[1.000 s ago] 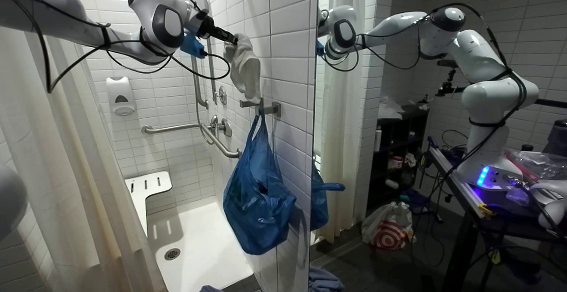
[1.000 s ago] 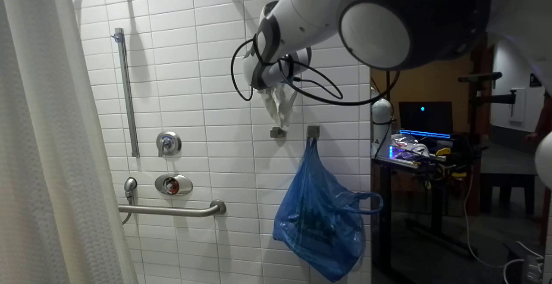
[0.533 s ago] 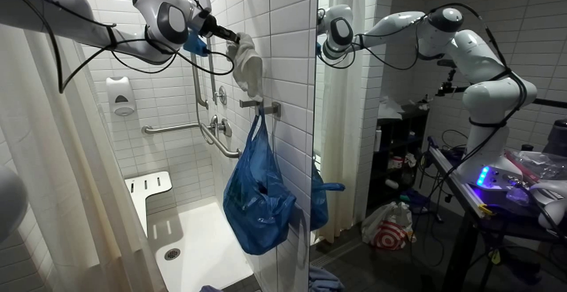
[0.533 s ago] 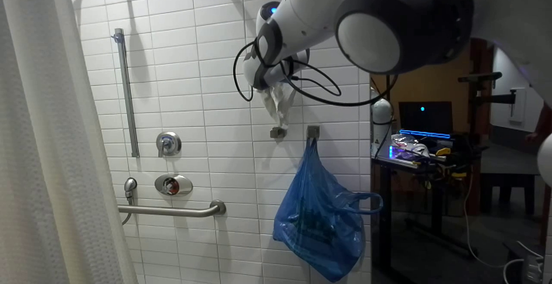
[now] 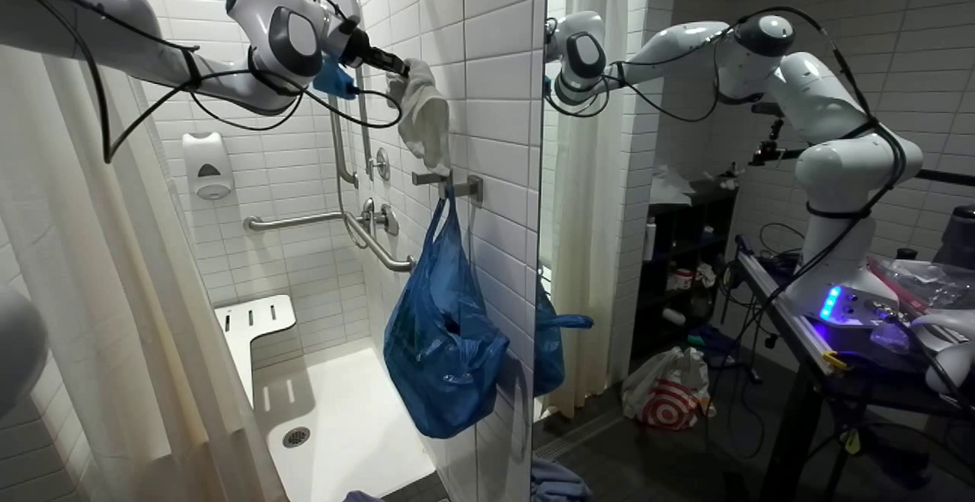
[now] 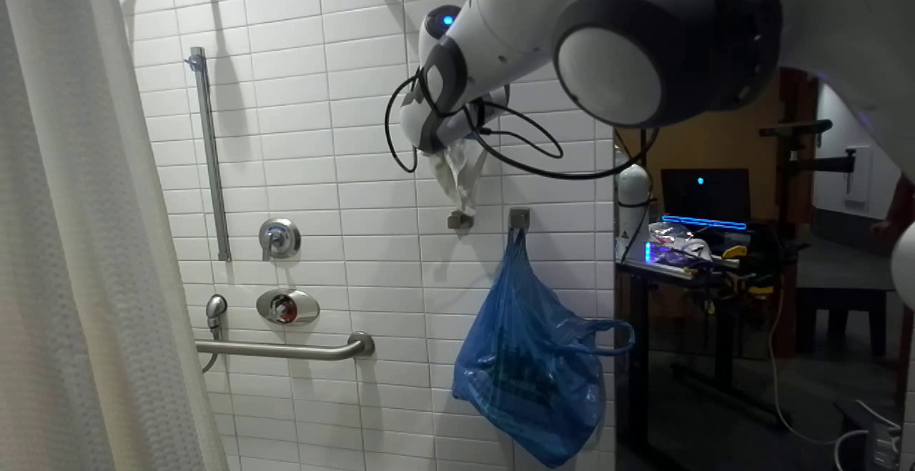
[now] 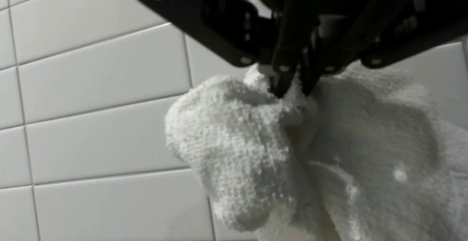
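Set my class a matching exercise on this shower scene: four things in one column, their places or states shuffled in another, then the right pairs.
Things
1. white cloth
2. blue bag
3. white dispenser
4. drain

Places or states
A. set in the shower floor
B. hanging from a hook
C. gripped by the end effector
D. mounted on wall tiles

Pairs: 1-C; 2-B; 3-D; 4-A

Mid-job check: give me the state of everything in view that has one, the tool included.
tool: closed on the white cloth
white cloth: pinched near its top, bunched, hanging
blue bag: hung by one handle, the other loose
hook by the white cloth's lower end: contact unclear
shower seat: folded down
shower curtain: pulled aside
upper valve lever: pointing down
base light, reflected: lit blue
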Controlling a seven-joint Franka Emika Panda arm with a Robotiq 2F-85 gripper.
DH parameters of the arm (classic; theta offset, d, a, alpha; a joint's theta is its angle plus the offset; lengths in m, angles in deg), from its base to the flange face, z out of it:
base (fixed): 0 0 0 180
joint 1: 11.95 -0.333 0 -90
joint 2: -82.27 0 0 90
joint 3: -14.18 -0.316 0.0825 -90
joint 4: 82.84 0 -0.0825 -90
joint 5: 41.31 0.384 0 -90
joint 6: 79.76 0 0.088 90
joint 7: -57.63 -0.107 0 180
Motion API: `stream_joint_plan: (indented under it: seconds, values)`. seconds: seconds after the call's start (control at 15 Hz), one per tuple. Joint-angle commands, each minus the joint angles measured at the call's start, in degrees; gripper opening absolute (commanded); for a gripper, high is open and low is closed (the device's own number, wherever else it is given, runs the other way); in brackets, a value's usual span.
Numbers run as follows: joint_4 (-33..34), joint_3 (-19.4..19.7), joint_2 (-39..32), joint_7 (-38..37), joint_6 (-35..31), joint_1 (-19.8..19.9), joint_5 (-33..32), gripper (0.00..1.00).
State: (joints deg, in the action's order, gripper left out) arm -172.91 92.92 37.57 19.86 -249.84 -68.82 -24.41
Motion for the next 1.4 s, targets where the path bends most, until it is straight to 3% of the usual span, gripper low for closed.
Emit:
stream_joint_plan:
  seconds: [0.0, 0.2, 1.33]
  values:
    - [0.0, -0.5, 0.6, -1.2, 0.0, 0.3, -2.1, 0.15]
    - [0.1, -0.5, 0.5, -1.2, 0.3, 0.3, -2.5, 0.33]
    - [0.2, -0.5, 0.5, -1.2, 0.4, 0.3, -2.5, 0.34]
